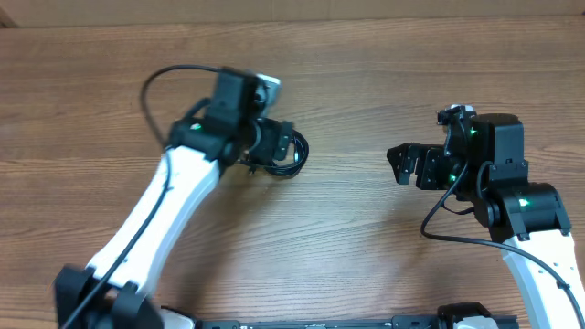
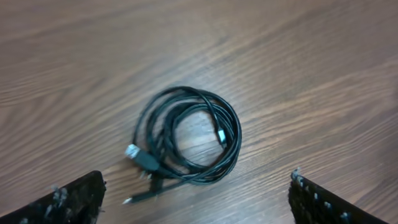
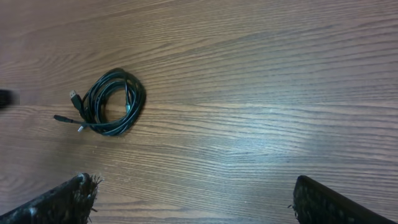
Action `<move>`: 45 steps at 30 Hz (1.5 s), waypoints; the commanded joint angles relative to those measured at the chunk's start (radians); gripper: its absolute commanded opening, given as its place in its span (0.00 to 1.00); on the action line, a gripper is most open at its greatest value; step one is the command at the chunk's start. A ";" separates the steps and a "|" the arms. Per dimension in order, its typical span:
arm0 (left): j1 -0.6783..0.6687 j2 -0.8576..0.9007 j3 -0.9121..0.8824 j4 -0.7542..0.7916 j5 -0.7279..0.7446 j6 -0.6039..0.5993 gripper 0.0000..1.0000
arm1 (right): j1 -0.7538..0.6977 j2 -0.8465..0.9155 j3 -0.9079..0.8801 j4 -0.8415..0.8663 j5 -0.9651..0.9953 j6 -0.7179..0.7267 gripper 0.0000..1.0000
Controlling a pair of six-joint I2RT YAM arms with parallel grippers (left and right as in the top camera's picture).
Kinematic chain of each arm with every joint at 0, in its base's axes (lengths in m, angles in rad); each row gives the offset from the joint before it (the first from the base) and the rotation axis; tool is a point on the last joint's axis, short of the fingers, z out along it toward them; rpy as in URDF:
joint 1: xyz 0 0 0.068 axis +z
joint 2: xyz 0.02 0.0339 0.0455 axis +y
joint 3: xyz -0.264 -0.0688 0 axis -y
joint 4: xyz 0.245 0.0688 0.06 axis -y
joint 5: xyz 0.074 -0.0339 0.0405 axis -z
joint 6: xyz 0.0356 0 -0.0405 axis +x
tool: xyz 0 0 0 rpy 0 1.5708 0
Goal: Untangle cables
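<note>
a: where are the cables right now?

b: i see the cables (image 2: 186, 134) lying flat on the bench (image 1: 366, 73), wound into one loose round coil of several black turns. in the overhead view the coil is left of centre, partly hidden under the head of my left arm.

a: any loose ends showing?

b: yes. in the left wrist view a silver-tipped plug (image 2: 132, 150) sticks out at the coil's lower left. a thinner end (image 2: 138, 196) trails out just below it. a third small connector (image 2: 221, 135) lies inside the ring on its right side.

a: what about the left tool?

b: the left tool (image 2: 196, 175) hangs right over the coil with its jaws spread wide. its fingers (image 2: 68, 199) show only at the two bottom corners of that view, dark and scuffed. neither one touches the cords, and nothing is pinched.

a: and the other side?

b: the right tool (image 3: 191, 179) is spread wide too, with bare wood grain between its fingers (image 3: 336, 202). it points toward the coil from the right side of the bench and is well apart from it. from its wrist camera the cables are small, up in the left part of the view.
</note>
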 commanded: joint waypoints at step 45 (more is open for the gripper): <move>-0.100 0.257 0.719 -0.380 0.257 0.005 0.04 | 0.004 0.035 0.031 0.052 -0.110 -0.005 1.00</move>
